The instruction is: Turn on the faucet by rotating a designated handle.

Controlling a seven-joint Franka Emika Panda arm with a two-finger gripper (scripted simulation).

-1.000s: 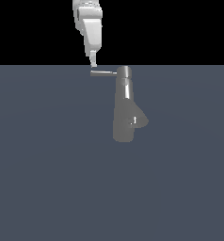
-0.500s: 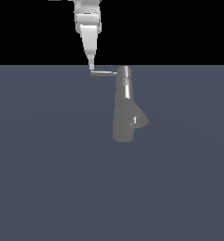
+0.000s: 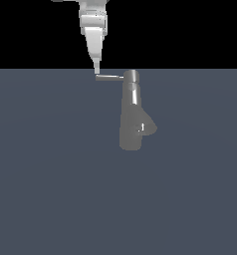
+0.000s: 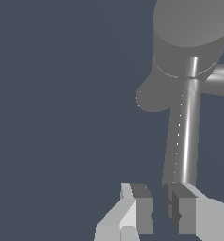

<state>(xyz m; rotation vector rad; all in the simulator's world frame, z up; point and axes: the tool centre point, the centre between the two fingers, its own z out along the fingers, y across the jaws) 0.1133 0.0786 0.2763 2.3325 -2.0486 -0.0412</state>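
Note:
The grey faucet [image 3: 133, 124] stands mid-scene, with its tall column rising from a flared body. Its handle [image 3: 109, 76], a thin silver rod, juts from the cap toward the exterior view's left. My white gripper [image 3: 96, 72] hangs down from above, its tip right at the rod's free end. In the wrist view the handle [image 4: 184, 141] runs from the faucet's cap [image 4: 189, 28] to one of my fingers [image 4: 185, 214]. The gripper [image 4: 159, 214] is partly open. Nothing is between the fingers, and the rod's end lies against the outside finger rather than in the gap.
A flat, dark blue-grey floor [image 3: 51, 189] spreads all around the faucet. A small stubby knob [image 3: 141, 128] sticks out of the flared body.
My gripper has swung from a slight tilt to nearly upright, and its tip has dropped to the rod's free end. The handle has hardly shifted.

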